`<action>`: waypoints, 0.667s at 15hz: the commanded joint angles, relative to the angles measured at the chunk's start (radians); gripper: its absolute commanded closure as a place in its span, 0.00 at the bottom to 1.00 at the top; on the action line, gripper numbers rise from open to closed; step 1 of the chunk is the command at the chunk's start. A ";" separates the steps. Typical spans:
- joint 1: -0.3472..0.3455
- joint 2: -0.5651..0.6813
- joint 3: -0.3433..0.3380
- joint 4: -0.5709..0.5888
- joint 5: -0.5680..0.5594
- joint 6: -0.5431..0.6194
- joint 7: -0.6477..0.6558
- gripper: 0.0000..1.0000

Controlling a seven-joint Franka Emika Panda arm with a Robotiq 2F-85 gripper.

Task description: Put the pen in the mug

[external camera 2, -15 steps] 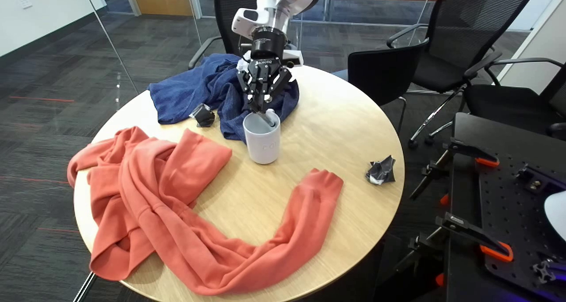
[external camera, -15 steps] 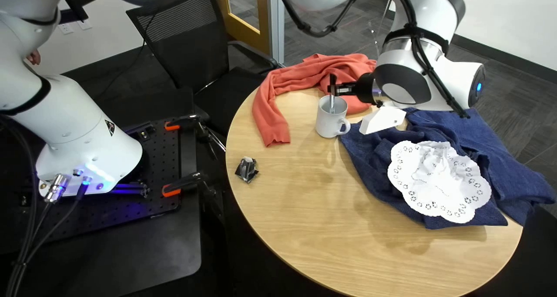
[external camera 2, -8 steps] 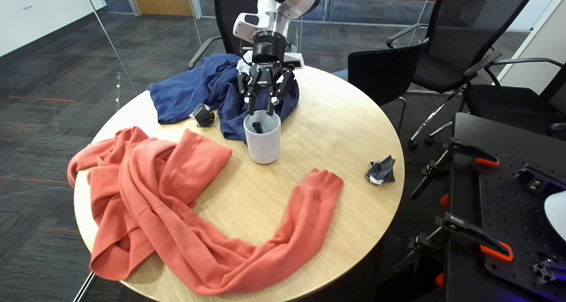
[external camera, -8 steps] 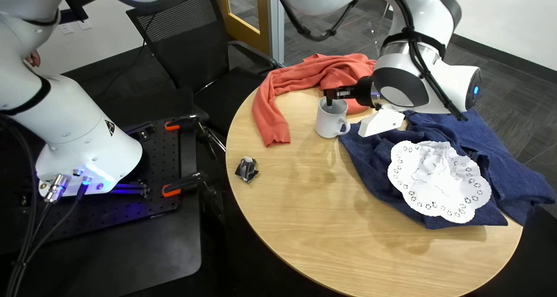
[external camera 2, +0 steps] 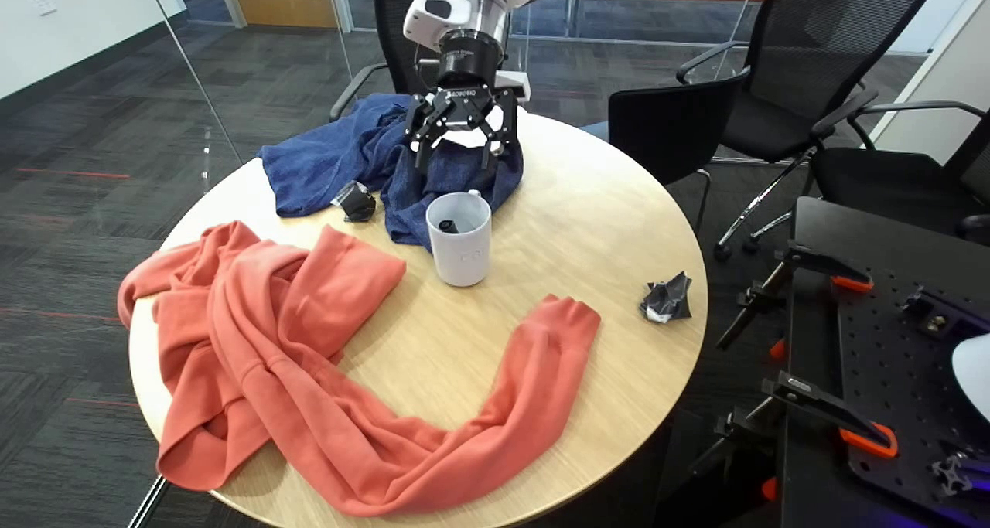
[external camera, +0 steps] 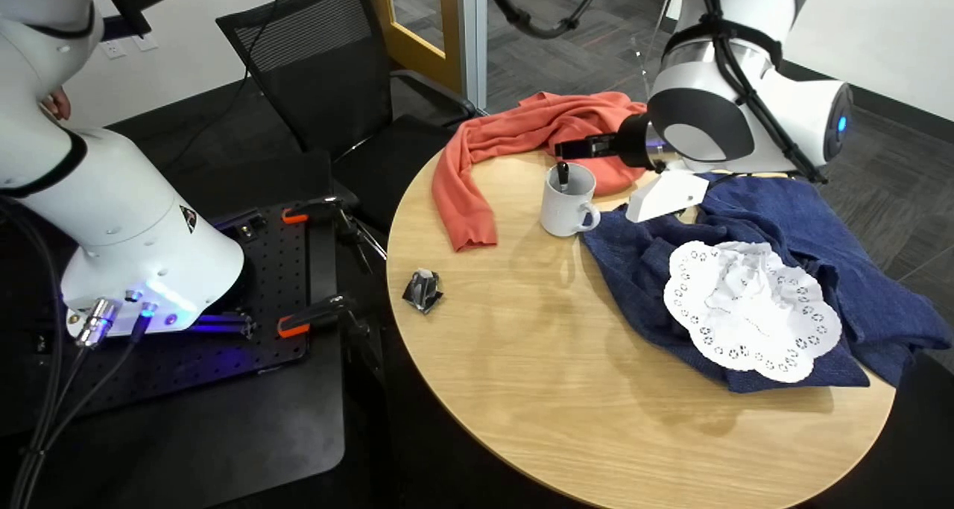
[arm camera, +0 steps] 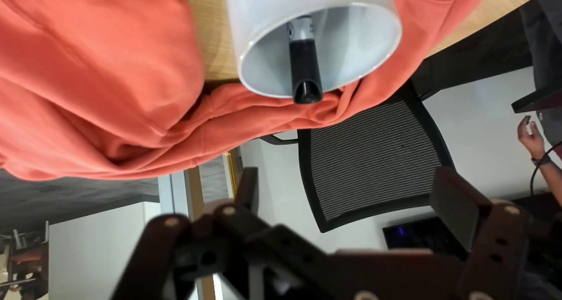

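The white mug [external camera: 560,212] stands upright on the round wooden table in both exterior views. Inside it leans the pen [arm camera: 304,65], its black end poking past the rim and a white section showing below in the wrist view; its lower part is hidden by the mug [arm camera: 281,1]. In an exterior view only the pen's dark tip [external camera 2: 448,226] shows within the mug's mouth. My gripper [external camera 2: 455,159] is spread wide above and behind the mug, apart from both things. Nothing lies between its fingertips in the wrist view, where the gripper [arm camera: 347,181] enters from the bottom.
A coral sweatshirt [external camera 2: 309,358] curves around the mug's side. Blue denim [external camera: 879,308] with a white doily [external camera: 749,315] lies by the handle. One crumpled black wrapper [external camera: 422,291] sits near the table edge; a small black object [external camera 2: 357,202] rests beside the denim.
A second ago my fingers were closed on the pen over the mug. They have since parted, the pen has dropped into the mug, and my gripper has risen and drawn back.
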 commanded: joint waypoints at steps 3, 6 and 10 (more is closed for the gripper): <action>-0.010 -0.175 0.001 -0.161 0.005 0.048 -0.079 0.00; -0.011 -0.249 -0.003 -0.227 0.018 0.062 -0.111 0.00; -0.004 -0.338 -0.012 -0.313 0.036 0.086 -0.150 0.00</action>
